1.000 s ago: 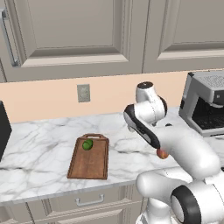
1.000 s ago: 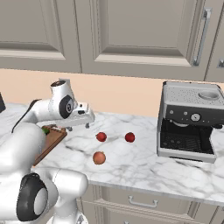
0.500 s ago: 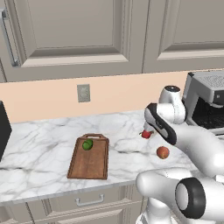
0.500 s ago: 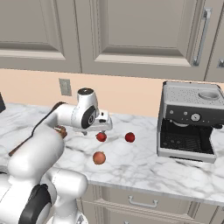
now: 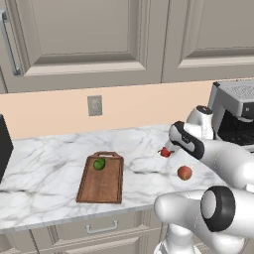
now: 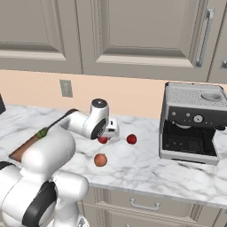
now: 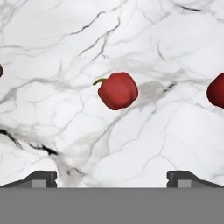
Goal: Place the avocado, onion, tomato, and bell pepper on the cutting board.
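Observation:
The avocado (image 5: 99, 164) lies at the handle end of the brown cutting board (image 5: 101, 186), whose corner also shows behind my arm (image 6: 20, 152). To the right on the marble lie the red bell pepper (image 6: 103, 139), the darker red tomato (image 6: 131, 139) and the orange-brown onion (image 6: 100, 160). My gripper (image 6: 111, 130) hangs open just above the bell pepper (image 5: 165, 153). The hand view looks straight down on the bell pepper (image 7: 117, 90) with its green stem, ahead of the spread fingertips (image 7: 42, 178). The tomato (image 7: 217, 90) is at that view's right edge. The onion (image 5: 184, 172) sits nearer the counter's front.
A grey espresso machine (image 6: 190, 124) stands on the counter at the right, close to the tomato. A wall outlet (image 5: 94, 105) is on the backsplash and cabinets hang above. A dark appliance edge (image 5: 4, 154) is at the far left.
My arm has swung right, away from the cutting board, and the gripper now hovers over the bell pepper. The avocado stays on the board.

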